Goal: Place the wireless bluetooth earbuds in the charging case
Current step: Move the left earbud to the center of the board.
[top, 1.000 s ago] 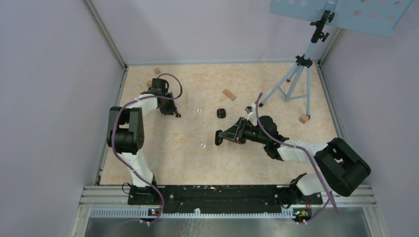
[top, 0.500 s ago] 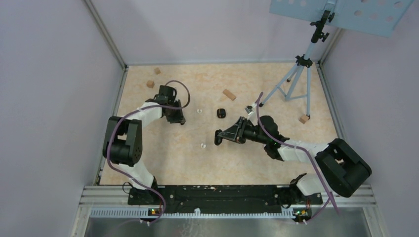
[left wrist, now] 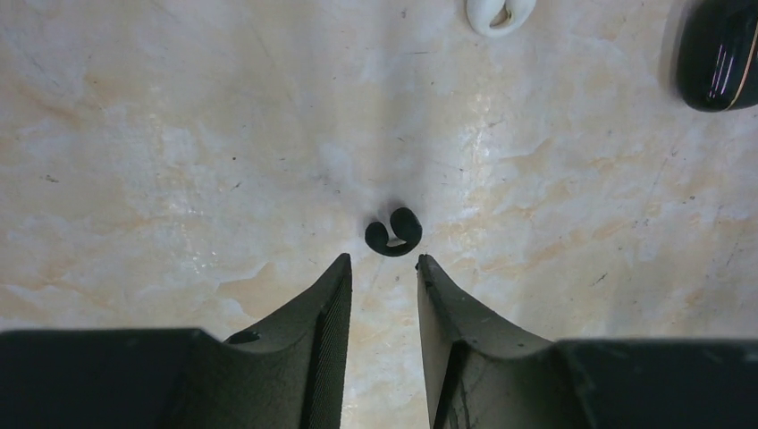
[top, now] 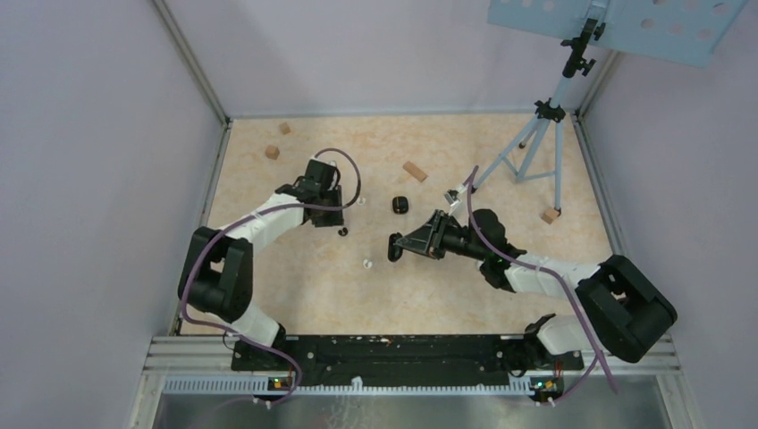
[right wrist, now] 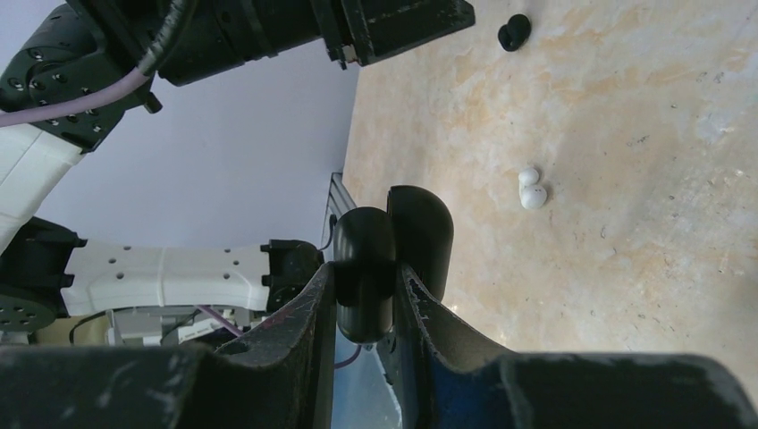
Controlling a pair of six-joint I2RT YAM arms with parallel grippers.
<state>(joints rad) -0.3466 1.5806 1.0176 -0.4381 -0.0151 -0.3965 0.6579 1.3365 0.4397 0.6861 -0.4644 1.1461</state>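
— Earbuds: which one is he after?
— The black earbud (left wrist: 393, 234), lying on the table (left wrist: 179, 134) just past the tips of the left gripper (left wrist: 383, 261). The fingers stand apart with nothing between them, and the bud is lined up with the gap. I'd say it's set that way so a short push forward and a squeeze would take it.
— And the other arm?
— The right gripper (right wrist: 365, 273) is clamped on the charging case (right wrist: 380, 250). The lid looks open, and the case seems to be held up off the table, turned toward the left arm. My guess is it's waiting there as a socket, so the bud can be carried over and dropped in.
— Anything else close by?
— Beyond the black bud there's a white earbud (left wrist: 501, 13), and off to one side a closed black case (left wrist: 720, 54), apart from both. A second white earbud (right wrist: 531, 189) sits between the two arms, nearer the held case.
— So what's the tally?
— Three buds that I can see: one black, two white. Two cases: one gripped, one lying shut. Four wooden blocks (top: 414, 171) are scattered toward the far and right sides, well away from the work, and one tripod (top: 549, 112) stands in the far right corner. Whether the held case has anything in it, I can't tell.
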